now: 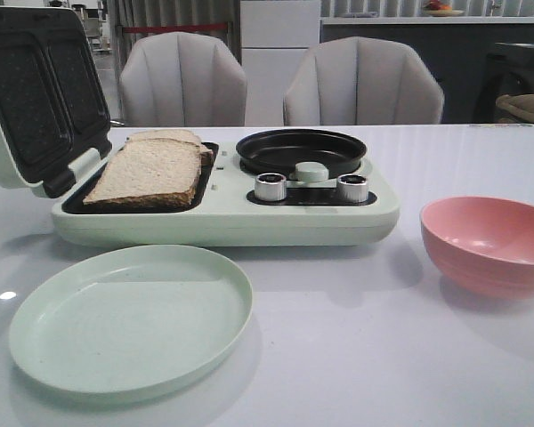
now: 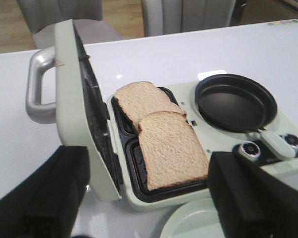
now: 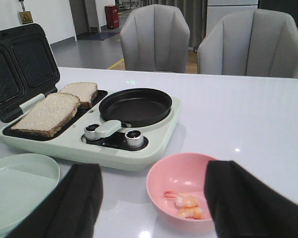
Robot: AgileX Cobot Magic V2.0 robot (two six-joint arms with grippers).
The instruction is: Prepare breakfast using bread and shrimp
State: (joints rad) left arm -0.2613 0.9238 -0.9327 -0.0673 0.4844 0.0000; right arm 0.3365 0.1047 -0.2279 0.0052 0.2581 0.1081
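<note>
Two bread slices (image 1: 151, 169) lie overlapping in the open sandwich tray of a pale green breakfast maker (image 1: 222, 218); they also show in the left wrist view (image 2: 171, 148) and the right wrist view (image 3: 47, 113). A few small pink-orange shrimp (image 3: 186, 203) lie in a pink bowl (image 3: 181, 176), whose inside is hidden in the front view (image 1: 489, 245). My left gripper (image 2: 149, 203) is open and empty high up, well short of the tray. My right gripper (image 3: 154, 203) is open and empty raised on the near side of the bowl. Neither gripper shows in the front view.
The maker's lid (image 1: 36, 98) stands open at the left with a silver handle (image 2: 37, 84). A black round pan (image 1: 301, 151) and two knobs (image 1: 271, 187) sit on its right half. A pale green plate (image 1: 129, 320) lies in front. Two grey chairs (image 1: 182, 80) stand behind the table.
</note>
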